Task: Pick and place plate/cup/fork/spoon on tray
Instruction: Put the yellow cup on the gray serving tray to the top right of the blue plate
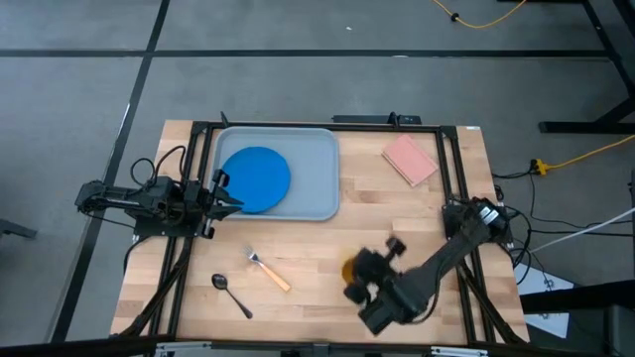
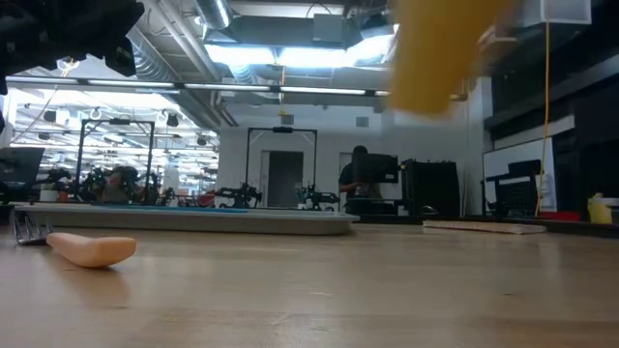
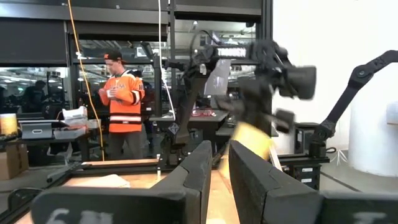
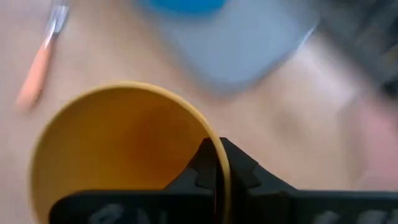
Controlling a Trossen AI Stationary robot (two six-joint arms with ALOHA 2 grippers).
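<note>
Wooden table (image 1: 397, 213) | no legible writing | my right gripper (image 4: 214, 177) clenched on cup (image 4: 124, 155) rim, lifted over table right of fork | left gripper (image 1: 230, 195) beside tray (image 1: 317, 169), fingers slightly parted | plate (image 1: 255, 178) on tray

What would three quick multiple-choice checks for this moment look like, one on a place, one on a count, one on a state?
1. Where is the plate?
A. on the tray
B. on the pink pad
C. on bare wood

2. How many utensils lie on the table off the tray?
A. none
B. one
C. two

3. What is the right gripper doing?
A. hanging open
B. pinching the cup by its rim
C. holding the fork

Answers: 1 A, the blue disc sits inside the tray's rim. 2 C, the fork and spoon lie on wood. 3 B, its fingers close on the yellow rim.
</note>
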